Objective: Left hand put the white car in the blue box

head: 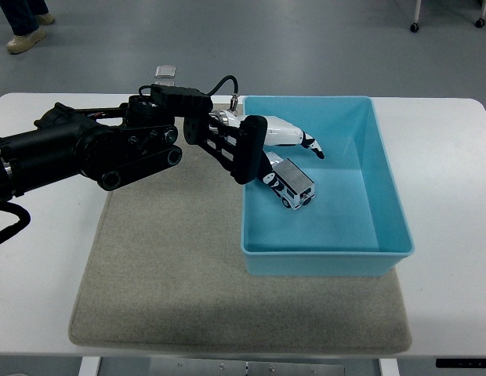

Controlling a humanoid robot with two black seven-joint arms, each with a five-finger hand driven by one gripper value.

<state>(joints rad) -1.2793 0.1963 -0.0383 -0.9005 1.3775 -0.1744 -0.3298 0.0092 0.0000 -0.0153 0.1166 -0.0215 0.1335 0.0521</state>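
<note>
The white toy car (pixel 292 186) lies tilted inside the blue box (pixel 393 205), near its left wall, nose pointing to the upper left. My left hand (pixel 295 164) reaches over the box's left rim from the left. Its fingers are spread: one white finger (pixel 306 141) stretches out above the car, the others sit at the car's left end. I cannot tell whether those lower fingers still touch the car. The right arm is out of view.
The box stands on the right part of a grey mat (pixel 172 266) on the white table (pixel 39 258). A small grey object (pixel 166 72) lies at the table's far edge. A person's shoes (pixel 27 35) show on the floor at top left.
</note>
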